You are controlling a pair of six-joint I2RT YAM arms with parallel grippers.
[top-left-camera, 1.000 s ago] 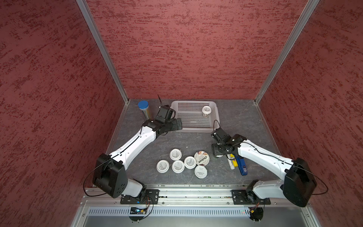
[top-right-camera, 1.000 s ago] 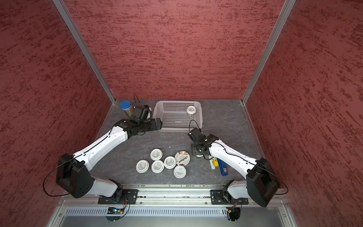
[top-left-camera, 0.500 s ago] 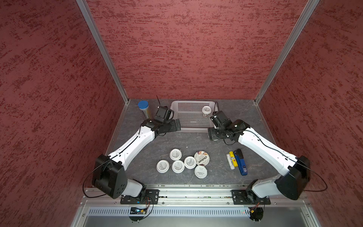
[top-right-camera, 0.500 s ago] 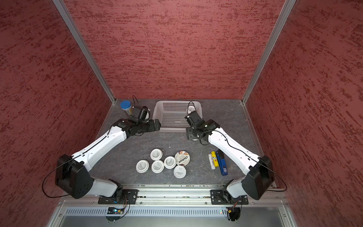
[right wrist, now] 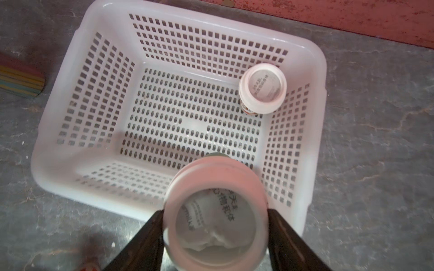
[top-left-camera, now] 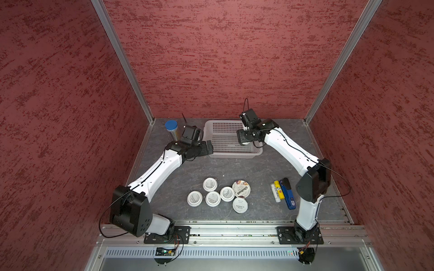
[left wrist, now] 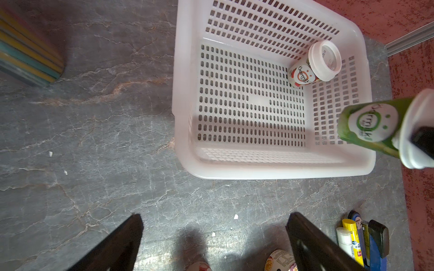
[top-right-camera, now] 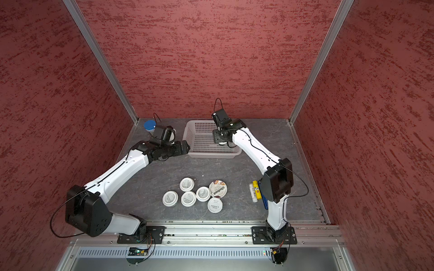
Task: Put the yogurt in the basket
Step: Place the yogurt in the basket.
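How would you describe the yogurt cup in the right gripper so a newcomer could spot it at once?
Find the pale mesh basket at the back of the table; the right gripper hangs over its right side. The cup clamped there is green-sided with a white lid, unlike the red-printed cup standing inside.

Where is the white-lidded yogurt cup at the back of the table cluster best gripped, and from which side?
The white-lidded yogurt cup stands upright, round lid up, so the best hold is probably the lid rim, taken from straight above and closing left to right. Those two sides look free, while a neighbouring cup sits close in front of it.
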